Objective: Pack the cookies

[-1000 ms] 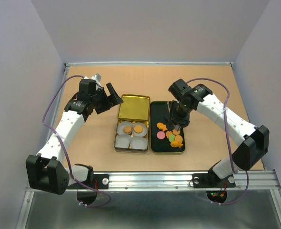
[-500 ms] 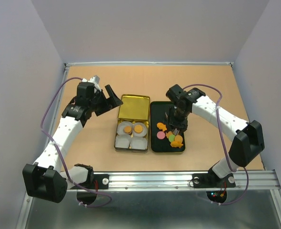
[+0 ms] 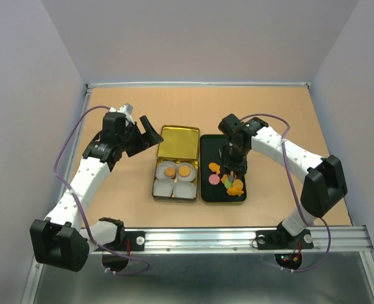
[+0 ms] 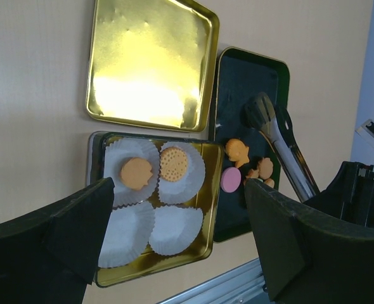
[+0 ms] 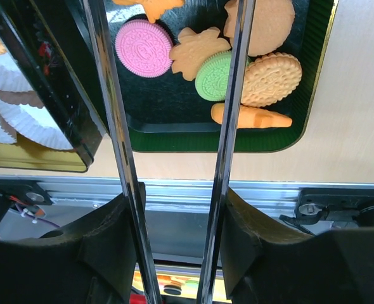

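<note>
A tan surface (image 3: 288, 114) walled in pale panels carries an open gold tin (image 3: 174, 199) and, just to its right, a black oblong tray (image 3: 213, 147). Most of the small cookies (image 3: 231, 183), orange-brown, pink and green, lie heaped at the tray's near end, and two sit in the tin's white pleated paper cups (image 4: 152, 228). The right gripper (image 5: 177, 240) is clamped on metal tongs (image 5: 231, 95), whose arms are spread over that heap, while the left gripper (image 3: 144, 134) hangs released, left of the tin's gold lid (image 3: 178, 142).
</note>
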`<state>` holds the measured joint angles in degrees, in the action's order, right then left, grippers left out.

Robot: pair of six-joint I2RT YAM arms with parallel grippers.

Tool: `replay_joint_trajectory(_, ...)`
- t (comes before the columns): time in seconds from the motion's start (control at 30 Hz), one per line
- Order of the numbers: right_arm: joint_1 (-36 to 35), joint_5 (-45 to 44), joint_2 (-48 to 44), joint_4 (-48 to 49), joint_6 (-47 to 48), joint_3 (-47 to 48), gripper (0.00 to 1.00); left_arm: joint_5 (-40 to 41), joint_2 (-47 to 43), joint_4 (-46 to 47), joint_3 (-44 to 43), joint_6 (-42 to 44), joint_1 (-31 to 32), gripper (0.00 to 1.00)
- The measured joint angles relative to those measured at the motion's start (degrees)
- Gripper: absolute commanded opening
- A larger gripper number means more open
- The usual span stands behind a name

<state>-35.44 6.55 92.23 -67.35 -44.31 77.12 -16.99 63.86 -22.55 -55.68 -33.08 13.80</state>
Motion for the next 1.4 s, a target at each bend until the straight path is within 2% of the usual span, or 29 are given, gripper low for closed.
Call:
replay_joint_trajectory(0.07,0.0,0.3,0.5,0.0,0.4,-0.3,0.44,0.0,0.0,0.1,0.3,0.0,0.0,0.95)
replay_joint_trajectory(0.27,0.0,0.8,1.8,-0.5,0.9,-0.3,0.41,0.0,0.0,0.3,0.8,0.0,0.0,0.95)
replay_joint_trajectory(0.53,-0.3,0.9,1.9,-2.1,1.0,-0.1,0.3,-0.1,0.0,0.5,0.9,0.1,0.0,0.95)
replay_joint_trajectory(0.7,-0.3,0.6,1.9,-4.2,0.8,1.2,0.3,-0.5,-0.1,1.7,2.5,0.1,0.0,0.95)
replay_joint_trajectory(1.17,-1.0,0.8,-1.6,-8.8,-3.6,13.8,0.3,-1.2,-0.2,3.7,4.8,0.6,0.0,0.95)
replay_joint_trajectory(1.3,-3.6,2.1,-2.9,-8.2,-5.6,14.6,0.3,-0.8,-0.4,4.2,5.4,1.3,0.0,0.95)
replay_joint_trajectory(1.4,-9.6,3.9,-3.5,-5.8,-8.2,14.6,0.3,-0.2,-0.5,4.9,5.8,1.6,0.0,0.95)
